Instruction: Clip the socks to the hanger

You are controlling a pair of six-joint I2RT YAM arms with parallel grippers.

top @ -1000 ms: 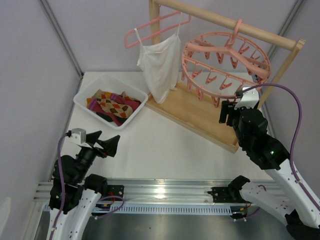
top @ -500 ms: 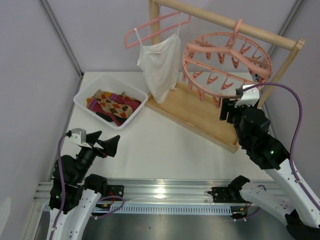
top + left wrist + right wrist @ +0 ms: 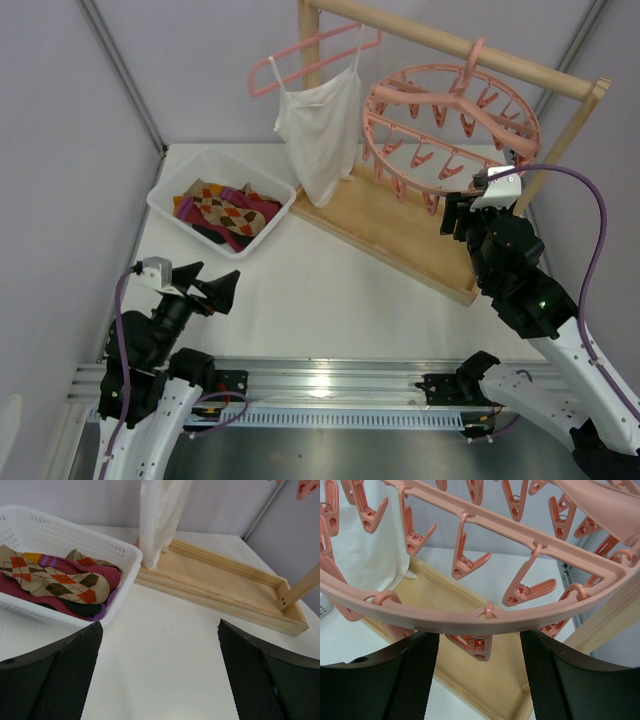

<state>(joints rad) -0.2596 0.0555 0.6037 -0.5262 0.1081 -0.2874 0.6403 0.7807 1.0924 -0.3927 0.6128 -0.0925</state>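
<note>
Pink hanger [image 3: 455, 103]: in your overhead view it hung by its hook from the wooden rail [image 3: 420, 28] at the right, its rings tilted and its clips dangling.
Socks [image 3: 225, 208]: they lay heaped in the white basket [image 3: 250, 170] at the far left of the table [image 3: 320, 280], well apart from the hanger.
Right gripper [image 3: 458, 212]: from above you saw it just below the hanger's near rim, but its fingers were hard to read there.
Right wrist camera: here your gripper [image 3: 480, 635] had its fingers standing apart, with one clip [image 3: 470, 645] from the outer ring [image 3: 445, 617] hanging between them and a gap on each side.
Left gripper [image 3: 210, 282]: it was spread wide and held nothing, well above the table near its own base.
Left wrist camera: over the left finger you looked across to the basket [image 3: 75, 535]. The argyle sock lay on top [image 3: 55, 580], with maroon, purple and black beneath.
Camisole [image 3: 320, 130]: only the overhead view showed you its straps and the thin coat hanger [image 3: 300, 55]. The left wrist caught just its lower part [image 3: 160, 515] hanging above the wooden base [image 3: 220, 585].
</note>
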